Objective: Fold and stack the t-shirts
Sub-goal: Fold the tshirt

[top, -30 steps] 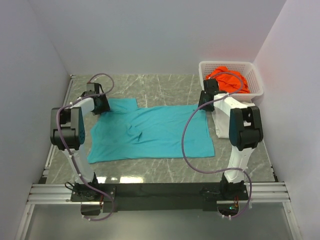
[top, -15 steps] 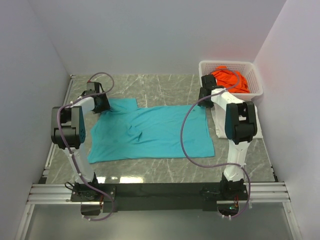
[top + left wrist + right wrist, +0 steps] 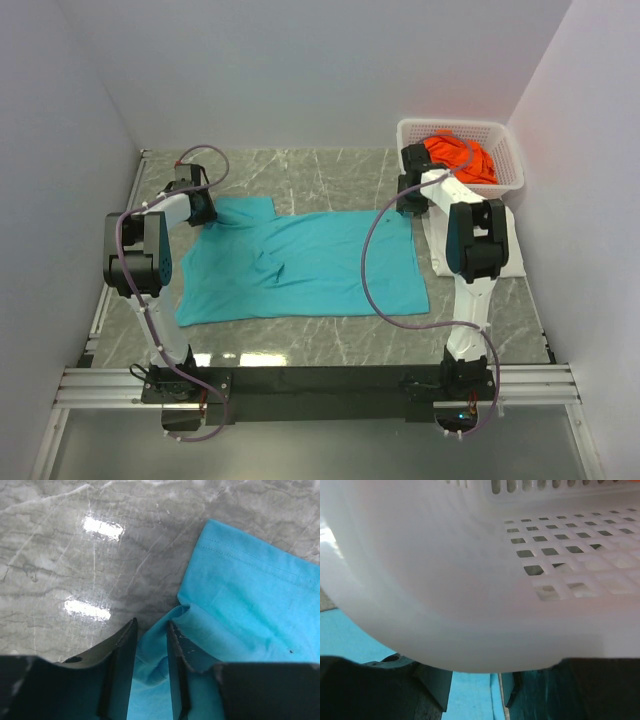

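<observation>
- Top external view: a solid teal short-sleeved cloth t-shirt (image 3: 310,265) lies spread out on the grey marble-pattern table (image 3: 330,170) between the two arms. A bright orange t-shirt (image 3: 455,155) sits bunched in the white plastic lattice basket (image 3: 505,170) at the far right. What looks like a folded white t-shirt (image 3: 436,255) lies under the right arm, just beside the teal one.
- Risk, as judged from here: the left jaws straddle only a thin pucker near the sleeve seam. They could catch a single layer, or nothing, and the corner would drop once lifted.
- Risk on the other side: the right arm works hard against the basket wall. A careless lift could shove the basket or drag the shirt's far right corner askew.
- A crease in the left half of the teal shirt could be folded in if it is not pulled taut.
- Left gripper (image 3: 205,213), at the shirt's far left sleeve: partly open, with a slim gap between the fingers. In the left wrist view a ridge of teal cloth runs into that gap, with no firm pinch visible.
- Right gripper (image 3: 410,200), at the shirt's far right corner: jaws apart and holding nothing. In the right wrist view teal cloth shows below them and the basket wall fills the frame.
</observation>
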`<state>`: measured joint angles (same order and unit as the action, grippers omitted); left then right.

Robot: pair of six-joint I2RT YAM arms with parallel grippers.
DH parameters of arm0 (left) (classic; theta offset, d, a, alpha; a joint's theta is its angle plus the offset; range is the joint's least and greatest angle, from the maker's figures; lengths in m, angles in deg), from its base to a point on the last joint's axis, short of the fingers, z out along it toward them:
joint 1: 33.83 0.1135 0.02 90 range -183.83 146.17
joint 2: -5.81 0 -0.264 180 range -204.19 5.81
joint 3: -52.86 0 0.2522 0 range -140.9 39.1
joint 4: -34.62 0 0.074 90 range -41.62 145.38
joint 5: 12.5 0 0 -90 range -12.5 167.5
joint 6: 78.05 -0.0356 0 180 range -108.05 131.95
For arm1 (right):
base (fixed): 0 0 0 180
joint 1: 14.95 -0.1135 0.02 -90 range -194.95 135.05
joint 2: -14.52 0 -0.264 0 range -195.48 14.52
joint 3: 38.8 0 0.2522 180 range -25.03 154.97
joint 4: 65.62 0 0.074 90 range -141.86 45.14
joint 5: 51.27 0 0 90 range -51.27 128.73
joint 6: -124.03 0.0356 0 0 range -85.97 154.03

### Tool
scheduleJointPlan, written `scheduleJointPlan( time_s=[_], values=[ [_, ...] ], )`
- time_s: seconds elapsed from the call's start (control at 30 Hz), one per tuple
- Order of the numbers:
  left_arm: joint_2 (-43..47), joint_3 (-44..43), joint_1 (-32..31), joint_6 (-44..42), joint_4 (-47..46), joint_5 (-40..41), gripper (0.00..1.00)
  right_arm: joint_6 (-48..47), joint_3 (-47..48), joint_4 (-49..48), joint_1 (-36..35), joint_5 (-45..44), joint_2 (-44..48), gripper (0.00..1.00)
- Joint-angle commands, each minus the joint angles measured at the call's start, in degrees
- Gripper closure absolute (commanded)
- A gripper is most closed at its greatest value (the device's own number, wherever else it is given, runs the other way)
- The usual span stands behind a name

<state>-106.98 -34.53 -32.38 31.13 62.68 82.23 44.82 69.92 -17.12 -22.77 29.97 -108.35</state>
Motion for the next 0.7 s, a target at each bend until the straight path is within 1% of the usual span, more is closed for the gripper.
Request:
scheduleJointPlan(
  time_s=[0.0,0.03,0.07,0.1,0.17,0.23,0.27,0.33,0.37,0.4,0.43,0.47,0.5,0.53,0.57,0.6,0.63,0.67],
  values=[
    [-1.8,2.0,-0.6,1.0,4.9,0.5,0.65,-1.6,-0.3,-1.9,0.6,2.9,-0.7,0.56],
    [-1.4,2.4,-0.6,1.0,5.0,1.6,0.66,-1.0,-1.9,-3.2,0.5,3.0,0.3,0.56],
    [-1.2,2.8,-0.6,0.9,5.2,2.1,0.66,-0.9,-3.5,-4.5,0.4,3.4,3.1,0.56],
    [-0.4,3.2,-0.6,0.9,5.2,2.6,0.66,-0.6,-6.9,-7.3,0.4,3.7,4.6,0.56],
    [0.1,3.3,-0.5,1.1,4.8,3.8,0.65,0.5,-9.7,-9.3,0.1,3.6,9.0,0.56],
    [0.9,3.2,-0.6,1.6,4.1,3.8,0.64,1.8,-12.6,-11.1,-1.1,3.7,12.1,0.56],
    [1.3,3.2,-0.6,1.9,3.7,3.4,0.63,2.0,-13.6,-11.7,-1.9,3.0,15.4,0.56],
    [1.9,3.0,-0.5,2.4,3.6,3.6,0.59,2.7,-16.4,-13.0,-4.3,2.5,18.7,0.56],
    [2.4,3.0,-0.6,3.0,3.6,3.4,0.56,3.1,-17.2,-13.5,-7.4,2.4,21.8,0.56],
    [4.1,3.0,-0.5,3.4,3.5,3.3,0.53,3.4,-18.7,-14.6,-9.0,3.6,23.1,0.56],
    [5.2,3.0,-0.5,4.5,3.5,3.3,0.45,3.5,-19.5,-15.2,-10.6,4.3,25.1,0.56],
    [6.6,3.3,-0.5,5.0,3.7,3.3,0.42,3.8,-20.0,-15.5,-14.9,4.5,25.7,0.56],
    [9.3,3.4,-0.5,5.5,4.1,4.0,0.38,3.9,-20.2,-15.9,-17.0,6.8,26.0,0.56],
    [10.7,3.5,-0.6,6.0,4.3,4.5,0.28,3.2,-20.0,-16.1,-19.7,8.0,26.0,0.56],
    [12.3,3.6,-0.5,6.7,4.8,5.3,0.22,2.9,-19.3,-16.5,-22.1,8.5,25.5,0.55],
    [15.5,3.8,-0.5,7.1,5.9,6.7,0.18,2.7,-18.8,-16.8,-26.9,10.2,25.0,0.55],
    [16.9,3.9,-0.5,7.4,6.6,7.8,0.1,1.4,-18.0,-16.9,-29.1,12.7,23.2,0.55],
    [18.5,4.4,-0.3,8.1,7.3,8.7,0.07,1.0,-16.0,-16.7,-31.4,12.7,22.1,0.55]
  ],
)
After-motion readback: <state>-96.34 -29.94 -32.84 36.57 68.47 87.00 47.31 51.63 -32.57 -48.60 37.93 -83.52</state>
